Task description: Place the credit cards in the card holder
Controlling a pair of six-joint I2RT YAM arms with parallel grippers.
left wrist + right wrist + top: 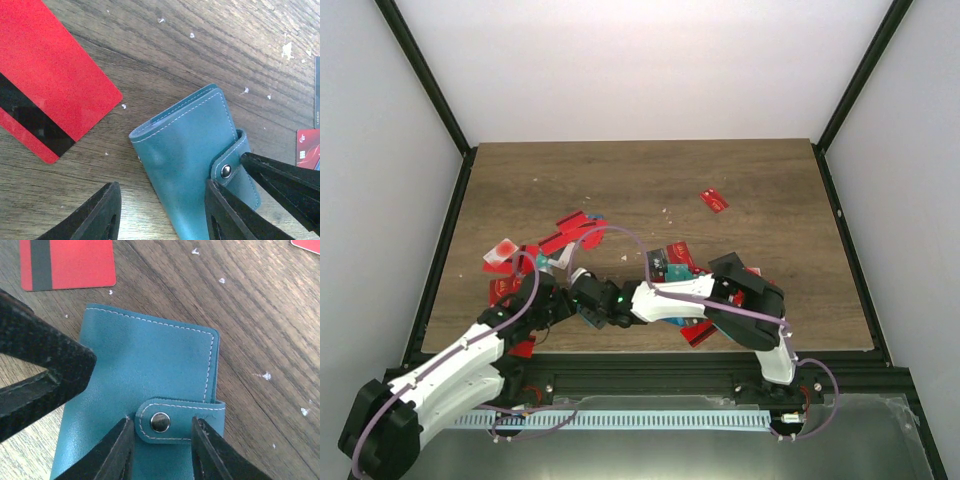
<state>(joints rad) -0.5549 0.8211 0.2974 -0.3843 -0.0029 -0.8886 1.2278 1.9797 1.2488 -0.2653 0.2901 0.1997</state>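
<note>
Two grippers converge on the teal card holder (150, 360), which lies flat on the wooden table (650, 170) near its front edge, left of centre. Seen from the right wrist, the right gripper (161, 422) brackets the holder's strap (175, 409), one finger on each side of the metal snap (160, 421). The fingers sit right against the strap, but whether they pinch it cannot be told. Seen from the left wrist, the left gripper (162, 192) stands unclenched and grasps nothing: one finger (102, 215) hangs over bare wood just beside the holder, the other overlaps its body close to the snap. Both wrist views show the holder's folded spine, while the right wrist view alone shows the strap head-on. A red card (45, 95) with a black stripe lies near the holder, apart from it, in both wrist views. Only the overhead camera takes in the credit cards (714, 200) as a whole: one red card lies alone toward the back, right of centre, the rest scattered and overlapping around the two arms, mostly red with some teal. There the wrists cover the holder almost entirely, and several cards vanish under the right arm (670, 300). At the right edge of the left wrist view, two more cards are cut off by the frame. White specks (287, 50) dot the wood.
</note>
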